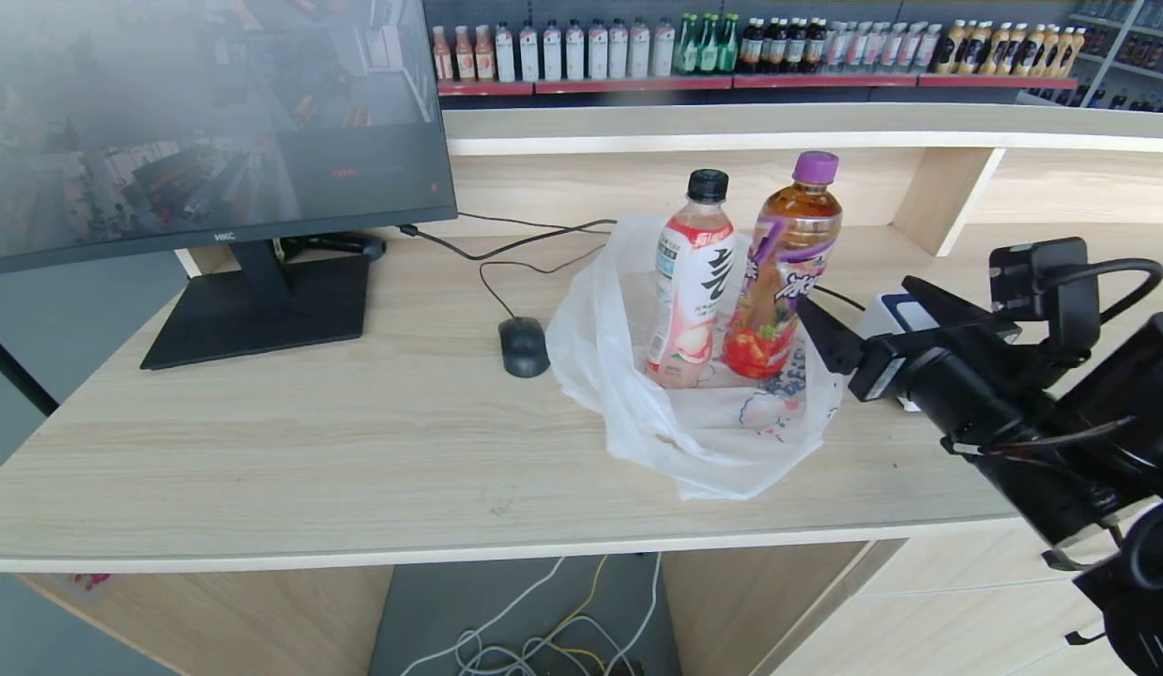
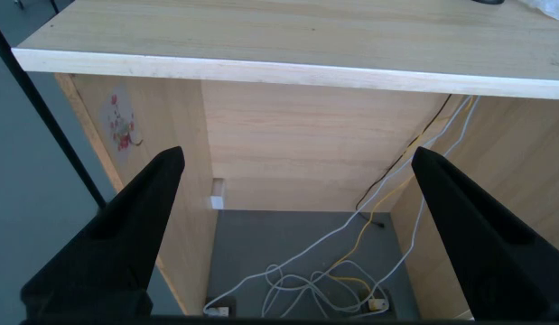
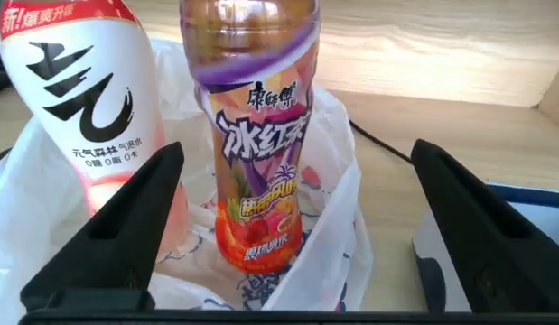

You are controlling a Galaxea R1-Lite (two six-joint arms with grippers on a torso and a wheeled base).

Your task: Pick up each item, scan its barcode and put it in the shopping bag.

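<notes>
- White plastic shopping bag [image 1: 712, 441], one, lies open on the wooden counter [image 1: 356, 441].
- Two bottles stand upright side by side in it: one pink bottle [image 1: 691, 291] with a black cap and one amber bottle [image 1: 783, 272] with a purple cap.
- Right gripper [image 1: 860, 299] sits just beside the bag, jaws spread wide, holding nothing.
- Left gripper [image 2: 297, 158] hangs below the counter's front edge, jaws likewise apart and empty.
- One mouse [image 1: 524, 345] and one monitor [image 1: 206, 122] stand left of the bag.
</notes>
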